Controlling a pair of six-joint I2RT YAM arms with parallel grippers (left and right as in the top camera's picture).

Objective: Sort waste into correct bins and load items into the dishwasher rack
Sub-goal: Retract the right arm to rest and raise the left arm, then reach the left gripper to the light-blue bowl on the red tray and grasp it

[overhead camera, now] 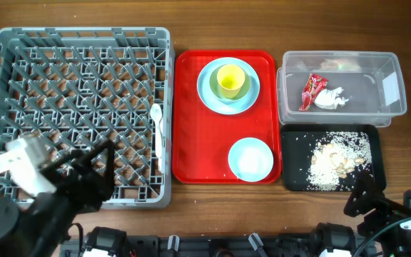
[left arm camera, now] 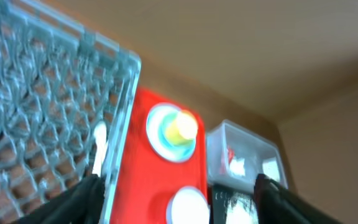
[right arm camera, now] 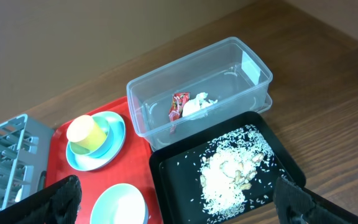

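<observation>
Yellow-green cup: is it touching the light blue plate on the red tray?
Not touching. The right wrist view shows the yellow-green cup resting in a green bowl on the light blue plate.

Left arm (overhead camera: pixel 41 193): down at the near left corner, dark links bunched, pale wrist block on top.
Left tool (left arm camera: pixel 179 198): spread wide, two dark fingers (left arm camera: pixel 82 198) at the frame's bottom edges, nothing between them.
Right arm (overhead camera: pixel 387 210): tucked low at the near right edge, mostly out of the overhead shot.
Right tool (right arm camera: pixel 179 200): gaping too, fingers in the lower corners, empty.
</observation>
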